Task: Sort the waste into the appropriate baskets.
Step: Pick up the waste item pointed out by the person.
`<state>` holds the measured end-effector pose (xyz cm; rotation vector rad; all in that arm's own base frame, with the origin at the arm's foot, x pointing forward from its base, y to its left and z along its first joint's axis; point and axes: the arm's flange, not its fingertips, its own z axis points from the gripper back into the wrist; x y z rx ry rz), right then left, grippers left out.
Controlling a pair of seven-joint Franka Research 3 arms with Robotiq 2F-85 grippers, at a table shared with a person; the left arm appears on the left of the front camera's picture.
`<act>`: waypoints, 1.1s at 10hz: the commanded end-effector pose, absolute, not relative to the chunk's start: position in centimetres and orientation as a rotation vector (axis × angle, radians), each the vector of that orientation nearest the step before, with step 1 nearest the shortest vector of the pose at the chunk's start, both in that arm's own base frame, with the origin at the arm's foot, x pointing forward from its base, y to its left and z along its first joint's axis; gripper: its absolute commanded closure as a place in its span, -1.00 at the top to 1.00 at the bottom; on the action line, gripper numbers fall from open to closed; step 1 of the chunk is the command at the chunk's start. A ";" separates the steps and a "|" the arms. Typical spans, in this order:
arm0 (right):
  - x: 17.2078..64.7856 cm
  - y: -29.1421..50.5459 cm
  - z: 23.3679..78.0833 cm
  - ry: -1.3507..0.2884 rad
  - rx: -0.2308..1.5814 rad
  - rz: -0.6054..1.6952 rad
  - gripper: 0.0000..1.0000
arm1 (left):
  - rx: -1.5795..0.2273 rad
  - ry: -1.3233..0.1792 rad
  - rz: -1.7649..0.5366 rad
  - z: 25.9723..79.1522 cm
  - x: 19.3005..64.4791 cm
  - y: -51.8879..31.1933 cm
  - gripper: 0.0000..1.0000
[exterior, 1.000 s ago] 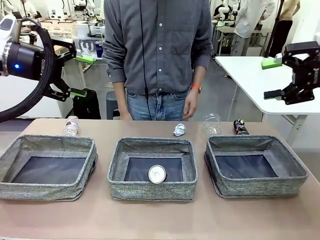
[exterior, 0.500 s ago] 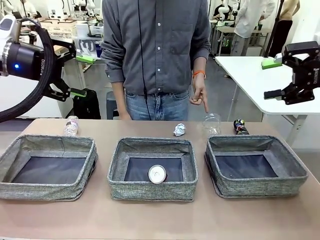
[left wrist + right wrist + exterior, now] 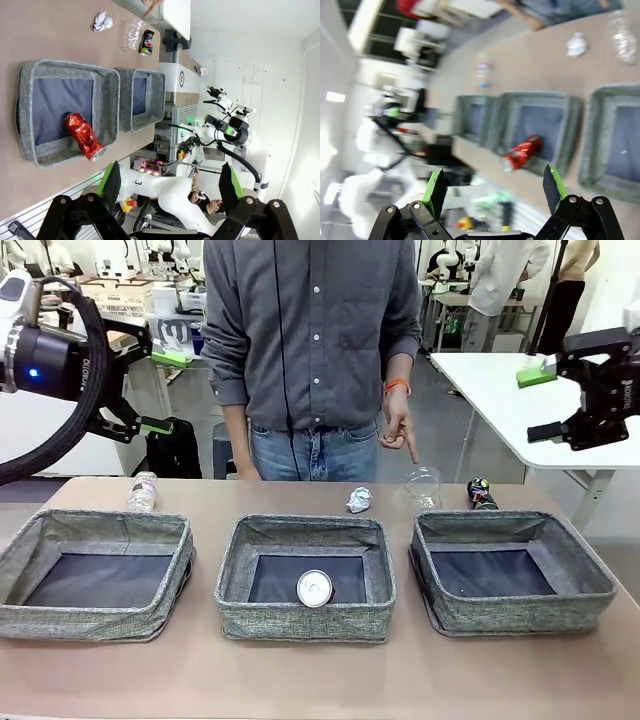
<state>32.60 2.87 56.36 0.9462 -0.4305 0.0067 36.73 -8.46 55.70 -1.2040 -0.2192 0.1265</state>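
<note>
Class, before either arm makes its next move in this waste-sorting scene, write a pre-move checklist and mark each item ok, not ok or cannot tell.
1. End effectors open, holding nothing: ok; left end effector and right end effector are raised, jaws apart.
2. Person's hand away from the waste: not ok; the hand points down close above the clear cup.
3. Red can binned: ok; it lies in the middle basket.
4. Remaining waste located: ok; bottle, paper ball and dark can lie behind the baskets.
5. Which basket suits the cup: cannot tell; no labels show.
</note>
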 end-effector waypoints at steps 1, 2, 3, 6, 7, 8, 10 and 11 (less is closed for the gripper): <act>33.9 6.9 57.0 -0.484 0.210 0.224 1.00 | -1.203 -0.228 0.107 55.6 36.7 -8.4 1.00; 34.5 7.9 56.6 -0.376 -0.002 0.295 1.00 | -1.203 -0.228 0.107 55.6 36.7 -8.4 1.00; 35.1 8.4 56.1 -0.293 -0.087 0.324 1.00 | -1.203 -0.228 0.107 55.6 36.7 -8.4 1.00; 35.9 8.5 56.1 -0.289 -0.061 0.277 1.00 | -1.203 -0.228 0.107 55.6 36.7 -8.4 1.00; 36.2 8.3 56.1 -0.331 -0.019 0.272 1.00 | -1.203 -0.228 0.107 55.6 36.7 -8.4 1.00; 36.1 8.1 56.7 -0.399 0.112 0.259 1.00 | -1.203 -0.228 0.107 55.6 36.7 -8.4 1.00; 35.7 7.9 55.1 -0.314 -0.051 0.296 1.00 | -1.203 -0.228 0.107 55.6 36.7 -8.4 1.00; 35.7 7.9 55.1 -0.314 -0.051 0.296 1.00 | -1.203 -0.228 0.107 55.6 36.7 -8.4 1.00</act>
